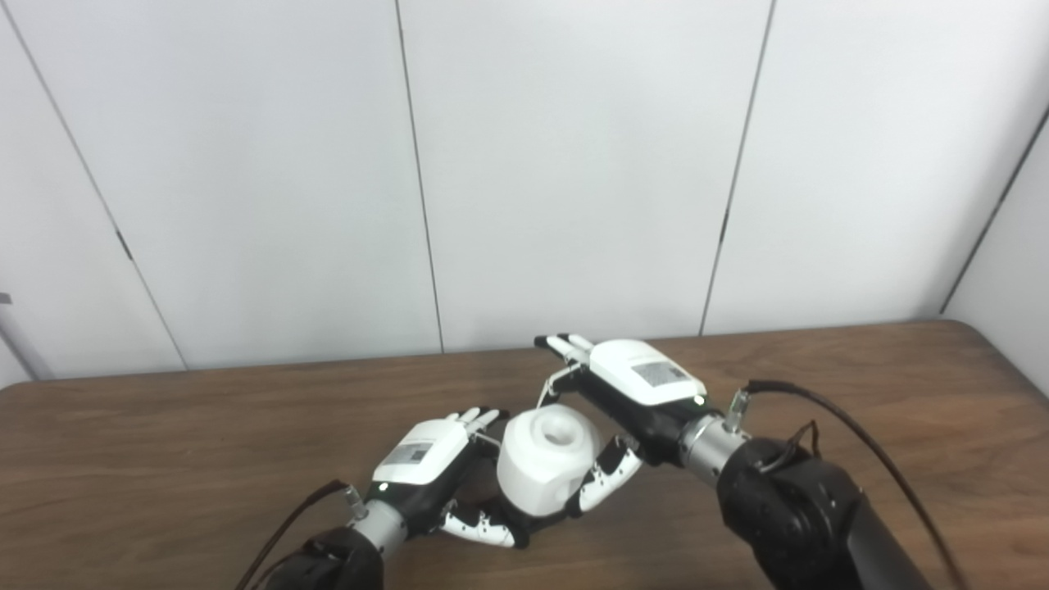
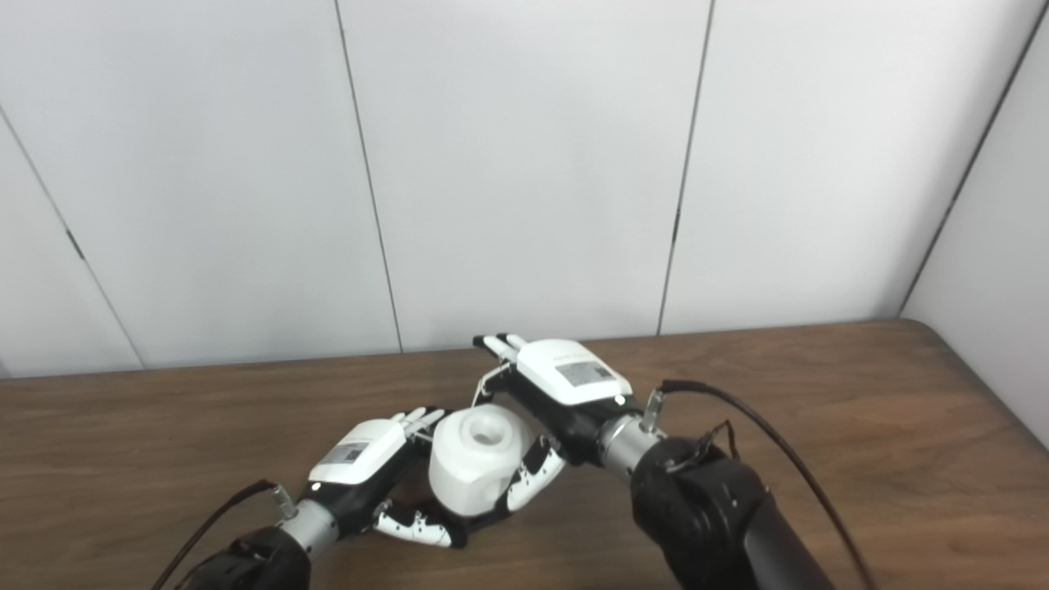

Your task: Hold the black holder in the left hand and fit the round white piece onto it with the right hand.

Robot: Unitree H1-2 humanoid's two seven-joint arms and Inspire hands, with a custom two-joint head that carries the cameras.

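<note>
The round white piece (image 1: 545,459) with a hollow in its top stands between my two hands near the table's front middle. Only a dark sliver of the black holder (image 1: 524,537) shows under it; the rest is hidden. My left hand (image 1: 426,467) wraps the lower left side, with its fingers behind and its thumb (image 1: 483,528) under the front. My right hand (image 1: 631,385) is at the piece's right and far side. Its fingers (image 1: 565,344) are stretched straight past the piece and its thumb (image 1: 606,475) lies against the piece's right side.
The brown wooden table (image 1: 860,369) runs wide to both sides, with its rounded far right corner in view. A white panelled wall (image 1: 574,164) stands close behind the table's far edge. A black cable (image 1: 819,406) loops off my right wrist.
</note>
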